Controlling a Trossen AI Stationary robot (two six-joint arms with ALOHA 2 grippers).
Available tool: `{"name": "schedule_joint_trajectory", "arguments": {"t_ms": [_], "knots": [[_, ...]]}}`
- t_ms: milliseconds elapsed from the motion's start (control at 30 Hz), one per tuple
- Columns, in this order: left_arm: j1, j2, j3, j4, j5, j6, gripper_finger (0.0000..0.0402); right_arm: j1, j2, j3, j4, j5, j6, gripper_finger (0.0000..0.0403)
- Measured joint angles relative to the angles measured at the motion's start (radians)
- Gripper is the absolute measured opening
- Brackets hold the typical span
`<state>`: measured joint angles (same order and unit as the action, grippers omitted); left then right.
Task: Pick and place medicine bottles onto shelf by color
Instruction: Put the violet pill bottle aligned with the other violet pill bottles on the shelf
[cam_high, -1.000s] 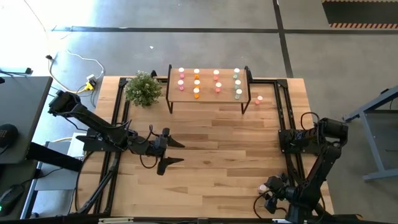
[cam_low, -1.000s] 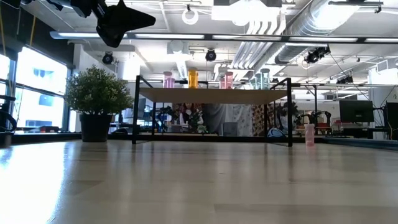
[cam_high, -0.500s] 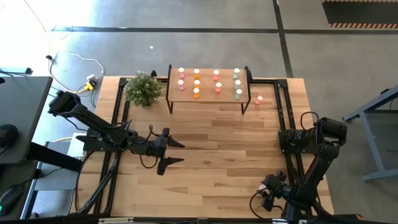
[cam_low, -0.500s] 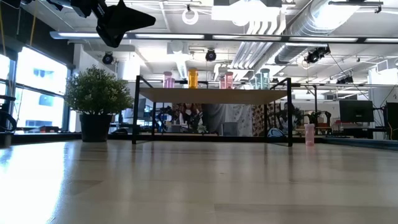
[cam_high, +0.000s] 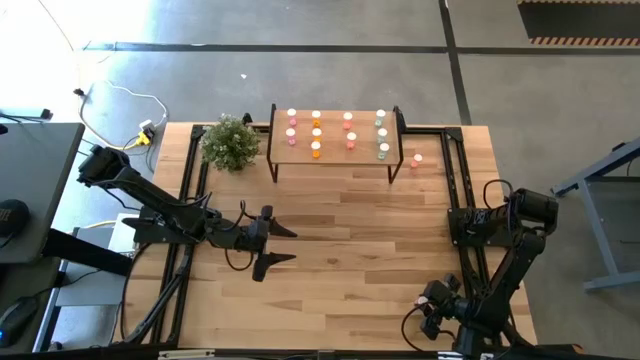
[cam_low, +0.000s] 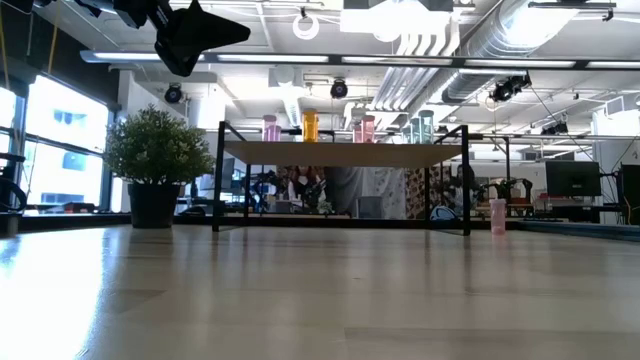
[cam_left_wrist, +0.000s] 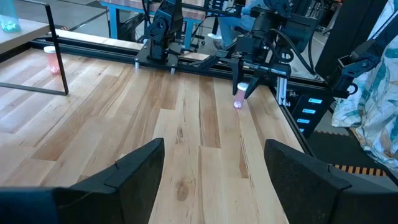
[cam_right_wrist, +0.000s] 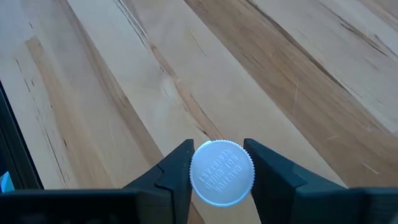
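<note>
The shelf (cam_high: 335, 160) stands at the table's far edge, with several medicine bottles (cam_high: 316, 135) in pink, orange, red-pink and pale green rows on it. One pink bottle (cam_high: 417, 159) stands on the table just right of the shelf. My right gripper (cam_right_wrist: 221, 152) is near the table's near right corner, shut on a pink bottle with a white cap (cam_left_wrist: 239, 101). My left gripper (cam_high: 283, 245) hangs open and holding nothing above the table's left middle. My right gripper pinches the bottle's white cap (cam_right_wrist: 221, 173) between its two fingers, one on each side of the cap's ribbed rim. The fingers come from above, pointing down. The bottle stays upright below them; I cannot tell whether its base is on the table.
A potted plant (cam_high: 230, 142) stands left of the shelf. Black frame rails (cam_high: 455, 200) run along the table's left and right sides. Bare wood lies between the two arms and in front of the shelf.
My right gripper has closed on the bottle.
</note>
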<state>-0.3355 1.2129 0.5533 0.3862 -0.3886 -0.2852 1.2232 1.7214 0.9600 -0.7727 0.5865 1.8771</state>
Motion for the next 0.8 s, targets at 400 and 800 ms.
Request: {"name": "schedule_joint_trajectory", "arguments": {"t_ms": [400,800], "knots": [[0.001,-0.001,0.000,-0.001,-0.043,0.028,0.0266,0.000,0.000,0.000,0.016,0.000,0.003,0.0117],[0.003,-0.043,-0.001,-0.058,-0.046,0.053,0.0266,-0.032,-0.001,0.044,0.019,0.007,-0.028,0.0117]]}}
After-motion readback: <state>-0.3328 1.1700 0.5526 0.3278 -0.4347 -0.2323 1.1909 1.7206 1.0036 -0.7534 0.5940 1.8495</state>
